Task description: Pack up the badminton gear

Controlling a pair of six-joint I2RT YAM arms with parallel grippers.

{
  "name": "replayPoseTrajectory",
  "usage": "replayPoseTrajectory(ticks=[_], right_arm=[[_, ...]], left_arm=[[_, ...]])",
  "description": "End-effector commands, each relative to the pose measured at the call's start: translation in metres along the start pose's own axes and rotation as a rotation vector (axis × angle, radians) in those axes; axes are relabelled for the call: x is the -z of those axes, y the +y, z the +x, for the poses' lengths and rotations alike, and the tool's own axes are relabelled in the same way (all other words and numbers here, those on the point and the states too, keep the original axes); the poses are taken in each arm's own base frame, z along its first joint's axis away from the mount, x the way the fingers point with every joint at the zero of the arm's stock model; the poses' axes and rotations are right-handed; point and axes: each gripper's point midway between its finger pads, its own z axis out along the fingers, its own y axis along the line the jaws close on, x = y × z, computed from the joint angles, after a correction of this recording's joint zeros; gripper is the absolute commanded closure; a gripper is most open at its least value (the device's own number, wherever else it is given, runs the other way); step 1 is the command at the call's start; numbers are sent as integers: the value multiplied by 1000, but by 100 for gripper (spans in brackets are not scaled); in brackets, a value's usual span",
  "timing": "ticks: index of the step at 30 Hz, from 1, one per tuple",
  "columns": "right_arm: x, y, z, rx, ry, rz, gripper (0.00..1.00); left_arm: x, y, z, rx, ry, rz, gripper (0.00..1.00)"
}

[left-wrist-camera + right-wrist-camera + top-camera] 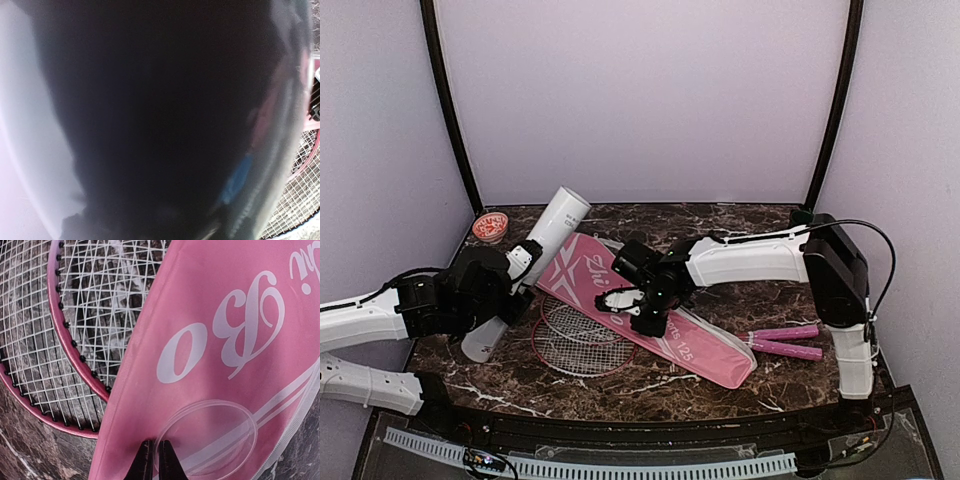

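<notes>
Pink, red and white on dark marble
The bag [710, 350] was pink with white script lettering and stripes; both rackets [575, 345] had red frames, white string grids and pink handles [785, 333]; the tube [552, 228] was white, dark inside; the cap [490, 227] was red with white markings; the disc [207, 437] was clear; the table [740, 225] was dark brown marble veined white; the walls [640, 100] were pale lilac

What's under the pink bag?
Two racket heads stick out from under the near-left edge of the pink bag; their pink handles show past its right end. The shafts between are covered, as is anything else beneath.
</notes>
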Motion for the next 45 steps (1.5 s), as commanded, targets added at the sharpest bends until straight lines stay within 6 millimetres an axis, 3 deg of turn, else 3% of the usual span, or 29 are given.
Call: replayPoseTrajectory(ticks=[1, 4, 8, 14, 18, 19, 23, 28, 37, 45], right_arm=[[8, 2, -7, -5, -16, 5, 98], [27, 0, -20, -18, -90, 11, 100], [69, -14, -37, -64, -235, 34, 100], [129, -49, -36, -184, -450, 38, 100], [181, -64, -27, -264, -618, 31, 100], [207, -66, -27, -274, -689, 38, 100], [271, -63, -26, -295, -876, 37, 100], [329, -47, -28, -286, -1031, -7, 100], [391, -14, -35, -213, -1184, -158, 100], [399, 2, -37, -174, -1217, -252, 100]], left_arm=[[2, 5, -8, 24, -34, -10, 59], [2, 4, -9, 25, -37, -5, 59], [3, 4, -12, 30, -48, 2, 59], [4, -5, -19, 13, -92, 51, 59], [10, -17, -31, -8, -174, 133, 59], [13, -21, -36, -22, -197, 163, 59], [26, -38, -53, -91, -276, 276, 59], [35, -61, -63, -125, -335, 405, 59], [59, -91, -81, -211, -485, 554, 58], [56, -110, -76, -227, -493, 602, 59]])
